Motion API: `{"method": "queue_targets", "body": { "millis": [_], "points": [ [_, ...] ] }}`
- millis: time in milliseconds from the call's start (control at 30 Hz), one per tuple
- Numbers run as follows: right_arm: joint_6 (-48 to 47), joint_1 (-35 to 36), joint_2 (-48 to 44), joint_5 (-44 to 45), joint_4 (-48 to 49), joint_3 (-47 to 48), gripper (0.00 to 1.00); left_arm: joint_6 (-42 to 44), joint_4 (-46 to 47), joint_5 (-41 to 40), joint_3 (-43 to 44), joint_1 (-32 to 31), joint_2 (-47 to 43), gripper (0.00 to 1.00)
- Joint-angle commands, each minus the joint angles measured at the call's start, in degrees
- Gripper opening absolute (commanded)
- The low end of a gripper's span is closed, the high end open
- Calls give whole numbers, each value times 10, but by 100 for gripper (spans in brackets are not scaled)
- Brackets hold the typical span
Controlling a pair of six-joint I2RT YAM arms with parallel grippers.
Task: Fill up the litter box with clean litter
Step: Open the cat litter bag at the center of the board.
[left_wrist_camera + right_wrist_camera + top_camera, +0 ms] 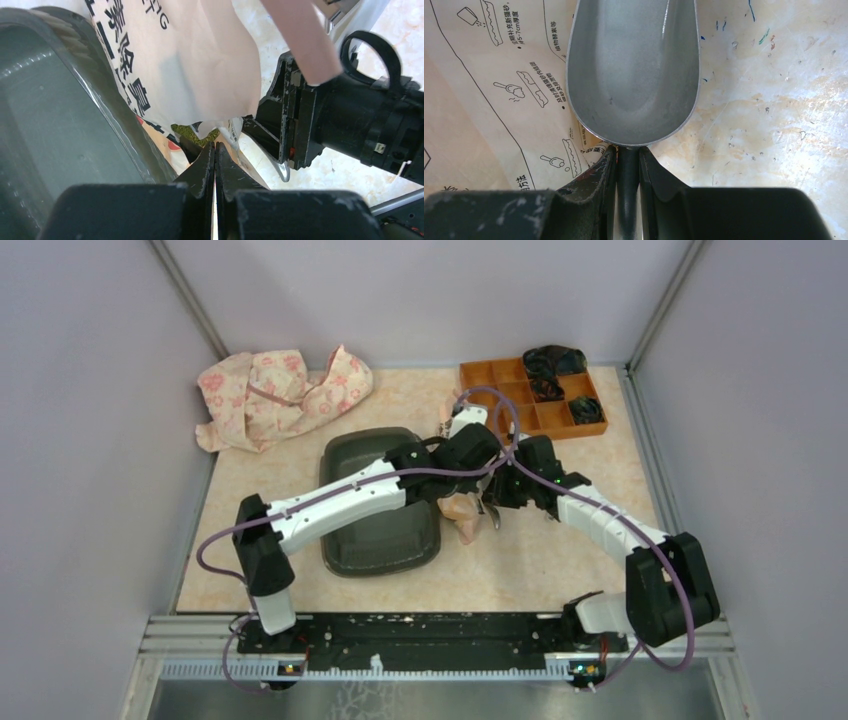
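left gripper (215, 148) — jaws pressed together at the bag's (200, 65) lower edge (hold on the paper unclear) | clean litter (188, 132) — green patch just beyond the fingertips, in the bag's mouth | litter box (45, 130) just beside, to its left | right gripper (626, 156) pinching the scoop (634, 70) by its handle

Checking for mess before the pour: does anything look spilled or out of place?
No spill shows. The litter box looks bare inside, the scoop is empty, and green litter shows only at the mouth of the bag. The one untidy thing is a crumpled floral cloth in the far left corner.
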Motion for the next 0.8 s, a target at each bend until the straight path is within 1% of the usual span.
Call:
{"method": "queue_targets", "body": {
  "millis": [0, 167, 367, 400, 500, 567, 633, 700, 767],
  "points": [
    [-8, 18, 4, -27, 25, 37, 0, 13, -18, -17, 38, -2, 15, 4],
    [-10, 24, 5, -21, 20, 42, 0, 15, -28, -17, 50, 2, 36, 15],
    [-11, 30, 4, -17, 18, 47, 0, 11, -39, -17, 45, 7, 49, 16],
    [-11, 30, 4, -17, 17, 47, 0, 9, -40, -19, 44, 7, 49, 18],
    [-16, 31, 0, -11, 9, 49, 0, 8, -45, -22, 40, 7, 45, 37],
    [-20, 31, -3, -4, 0, 53, 0, 8, -45, -23, 37, 9, 39, 53],
    [-26, 31, -5, 2, -10, 59, 0, 9, -42, -21, 32, 9, 35, 66],
    [-33, 30, -9, 10, -25, 65, 0, 9, -40, -20, 30, 11, 35, 78],
    [-42, 31, -19, 24, -45, 75, 0, 10, -42, -19, 29, 12, 35, 87]
  ]
}}
